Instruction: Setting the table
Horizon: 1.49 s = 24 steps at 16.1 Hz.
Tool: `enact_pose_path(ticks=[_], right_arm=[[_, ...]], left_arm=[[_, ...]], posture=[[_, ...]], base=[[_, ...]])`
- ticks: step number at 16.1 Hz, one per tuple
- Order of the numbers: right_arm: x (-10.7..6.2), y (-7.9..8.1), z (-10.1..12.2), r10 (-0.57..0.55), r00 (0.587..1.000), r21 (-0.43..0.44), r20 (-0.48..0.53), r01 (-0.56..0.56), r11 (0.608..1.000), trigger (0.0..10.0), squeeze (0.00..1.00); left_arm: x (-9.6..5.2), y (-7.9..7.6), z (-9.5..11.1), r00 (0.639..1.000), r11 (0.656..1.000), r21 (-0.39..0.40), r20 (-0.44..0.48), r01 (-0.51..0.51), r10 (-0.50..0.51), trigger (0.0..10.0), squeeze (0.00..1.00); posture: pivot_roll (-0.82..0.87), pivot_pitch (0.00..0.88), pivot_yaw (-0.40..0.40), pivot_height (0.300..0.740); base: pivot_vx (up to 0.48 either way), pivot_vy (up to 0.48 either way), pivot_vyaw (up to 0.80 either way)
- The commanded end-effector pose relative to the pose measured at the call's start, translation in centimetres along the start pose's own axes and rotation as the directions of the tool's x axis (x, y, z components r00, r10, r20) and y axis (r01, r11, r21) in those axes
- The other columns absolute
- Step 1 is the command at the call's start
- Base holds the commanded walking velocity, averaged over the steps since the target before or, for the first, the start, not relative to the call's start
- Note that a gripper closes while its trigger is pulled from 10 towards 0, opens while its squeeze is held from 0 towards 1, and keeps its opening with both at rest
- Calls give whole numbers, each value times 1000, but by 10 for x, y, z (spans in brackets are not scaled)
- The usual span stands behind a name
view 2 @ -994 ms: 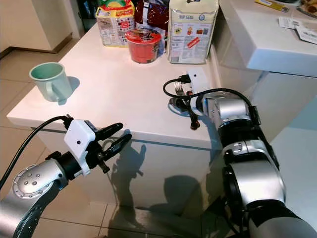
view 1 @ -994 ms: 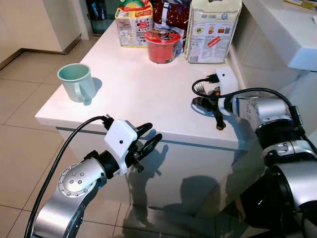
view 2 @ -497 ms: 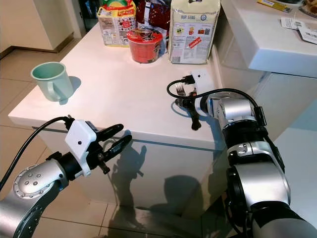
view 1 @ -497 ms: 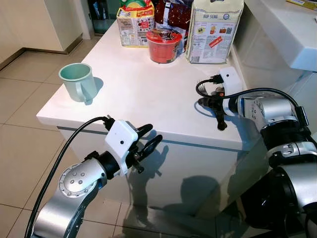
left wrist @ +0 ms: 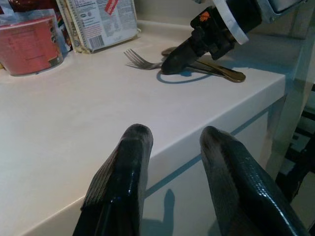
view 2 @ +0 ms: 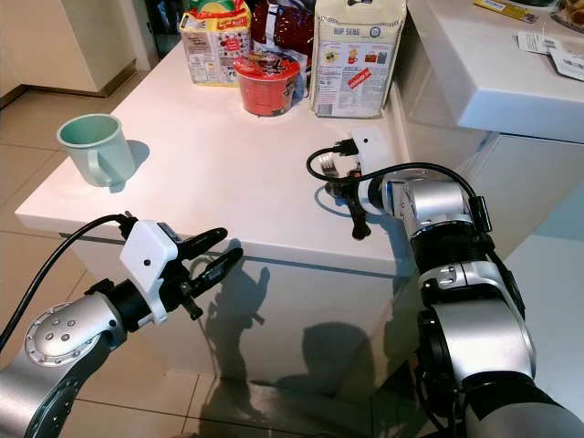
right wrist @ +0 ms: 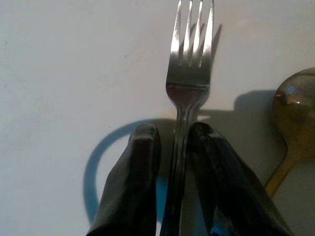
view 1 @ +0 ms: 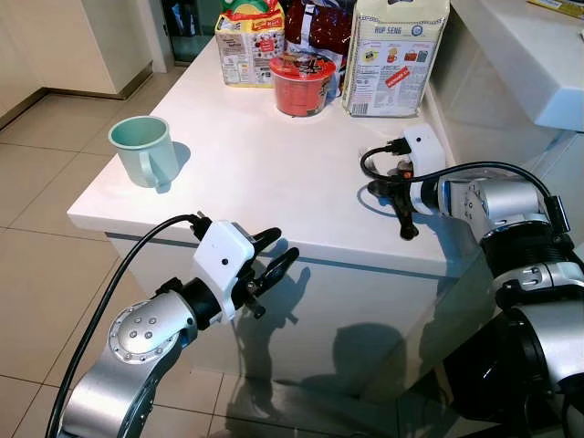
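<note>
On the white counter [view 1: 255, 173], right side, one fork [right wrist: 187, 73] lies flat with its handle between the open right gripper [right wrist: 174, 135] fingers, tines sticking out ahead; one gold spoon [right wrist: 295, 105] just beside, partly cut off. Left gripper [left wrist: 172, 140] spread, holding nothing, hovering off the counter's front edge. One green mug [view 1: 141, 151], one red cup [view 1: 301, 82], three food packages behind, tops cut off.

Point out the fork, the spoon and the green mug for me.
fork [right wrist: 189, 73], right wrist view, the neck just below the tines.
spoon [right wrist: 295, 105], right wrist view, the bowl.
green mug [view 1: 139, 151], left eye view, the outer side wall.
</note>
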State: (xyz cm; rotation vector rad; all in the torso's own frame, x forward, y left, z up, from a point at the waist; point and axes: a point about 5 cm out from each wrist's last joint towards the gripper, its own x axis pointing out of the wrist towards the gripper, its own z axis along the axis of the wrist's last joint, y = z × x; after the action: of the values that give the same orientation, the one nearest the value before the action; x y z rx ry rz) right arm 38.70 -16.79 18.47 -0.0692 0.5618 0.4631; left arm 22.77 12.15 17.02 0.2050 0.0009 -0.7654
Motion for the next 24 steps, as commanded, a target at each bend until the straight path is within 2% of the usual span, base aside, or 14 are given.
enact_pose_path(ticks=[1, 5, 6, 7, 10, 12, 13, 14, 15, 16, 17, 21, 24], right_arm=[[0, 0, -4, 14, 1000, 15, -5, -14, 1000, 0, 0], [-6, 5, 24, 52, 984, 22, 168, -56, 998, 0, 0], [-6, 6, 26, 56, 982, 24, 180, -62, 998, 0, 0], [-9, 8, 35, 72, 966, 55, 247, -88, 995, 0, 0], [-14, 6, 50, 62, 933, 89, 353, -100, 991, 0, 0], [-18, 4, 55, 59, 920, 73, 388, -94, 993, 0, 0], [-18, 4, 55, 59, 923, 54, 381, -86, 995, 0, 0], [-17, 3, 51, 39, 944, -4, 329, -40, 999, 0, 0], [-15, 3, 37, 33, 982, -70, 188, -20, 997, 10000, 0], [-16, 4, 30, 44, 990, -86, 131, -33, 996, 10000, 98], [-21, 2, 19, 42, 996, -83, 73, -36, 996, 10000, 1000], [-20, 0, 6, 61, 998, -24, 34, -61, 998, 10000, 1000], [-16, -5, 6, 42, 999, 35, 8, -42, 999, 10000, 1000]], left_arm=[[1, 1, 4, 1000, 999, 32, 13, -2, 1, 10000, 0], [3, 5, 5, 1000, 999, 46, 20, -20, 19, 10000, 0], [3, 5, 5, 1000, 999, 46, 20, -20, 19, 10000, 0], [4, 6, 6, 999, 998, 50, 25, -26, 25, 10000, 0], [4, 9, 6, 999, 998, 55, 29, -34, 33, 10000, 0], [5, 9, 7, 999, 998, 56, 32, -39, 37, 10000, 0], [5, 9, 6, 999, 998, 56, 32, -41, 39, 10000, 0], [6, 9, 6, 999, 998, 57, 33, -41, 39, 10000, 0], [6, 7, 6, 999, 998, 57, 32, -33, 31, 10000, 0], [6, 6, 5, 999, 998, 56, 30, -28, 26, 10000, 0], [7, 1, 4, 999, 999, 45, 29, -18, 17, 10000, 0], [8, -8, 0, 1000, 1000, 30, 29, -8, 7, 10000, 0], [11, -8, -1, 1000, 1000, 26, 27, 10, -11, 10000, 0]], posture=[[13, 44, -15, 740], [11, 36, -15, 740], [11, 35, -15, 740], [11, 31, -15, 740], [10, 28, -17, 740], [8, 24, -20, 740], [6, 23, -21, 740], [3, 21, -21, 740], [0, 16, -23, 740], [-1, 14, -23, 740], [-9, 0, -27, 740], [-26, 0, -33, 740], [-43, 0, -21, 740]], base=[[0, 0, 0], [0, 0, 0], [0, 0, 0], [0, 0, 0], [0, 0, 0], [0, 0, 0], [0, 0, 0], [0, 0, 0], [0, 0, 0], [0, 0, 0], [0, 0, 0], [0, 0, 0], [0, 0, 0]])
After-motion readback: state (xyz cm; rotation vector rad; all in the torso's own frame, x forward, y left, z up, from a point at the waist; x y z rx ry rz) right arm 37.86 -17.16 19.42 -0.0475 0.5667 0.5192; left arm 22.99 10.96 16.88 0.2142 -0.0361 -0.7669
